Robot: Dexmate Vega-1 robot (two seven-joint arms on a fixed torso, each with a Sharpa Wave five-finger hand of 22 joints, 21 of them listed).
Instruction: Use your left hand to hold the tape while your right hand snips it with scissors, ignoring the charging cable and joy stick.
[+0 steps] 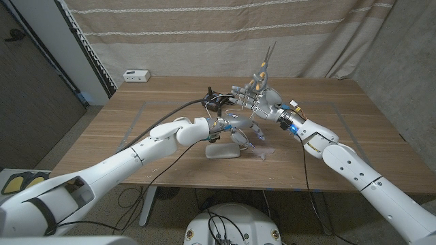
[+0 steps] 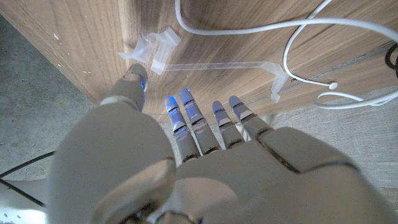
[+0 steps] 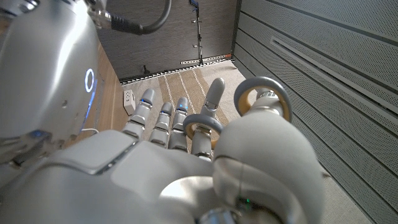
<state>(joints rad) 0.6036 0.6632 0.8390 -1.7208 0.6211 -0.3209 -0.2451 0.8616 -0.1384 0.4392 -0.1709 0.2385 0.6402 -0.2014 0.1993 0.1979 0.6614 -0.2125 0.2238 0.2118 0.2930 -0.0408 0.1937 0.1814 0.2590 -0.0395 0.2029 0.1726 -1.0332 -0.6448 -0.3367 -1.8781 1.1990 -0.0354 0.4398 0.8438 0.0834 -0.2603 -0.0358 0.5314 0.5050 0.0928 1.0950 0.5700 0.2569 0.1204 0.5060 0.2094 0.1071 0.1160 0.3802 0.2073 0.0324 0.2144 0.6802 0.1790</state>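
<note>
While overhead, scissors (image 1: 264, 68) aloft.

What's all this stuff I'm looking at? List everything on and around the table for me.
Tape: one clear strip, stuck along the wooden table near its front edge, ends crumpled.
Charging cable: one, white, looping across the table beside the tape.
Scissors: one pair, grey handles with yellowish lining, blades pointing up above mid-table.
Pale flat object: one, whitish, on the table's front middle; what it is cannot be told.
Small white box: one, far left corner of the table.
Table: one, brown wood.
Curtain: beige, striped, behind the table.
Left hand: above the tape, holding nothing.
Right hand: raised, gripping the scissors.
</note>
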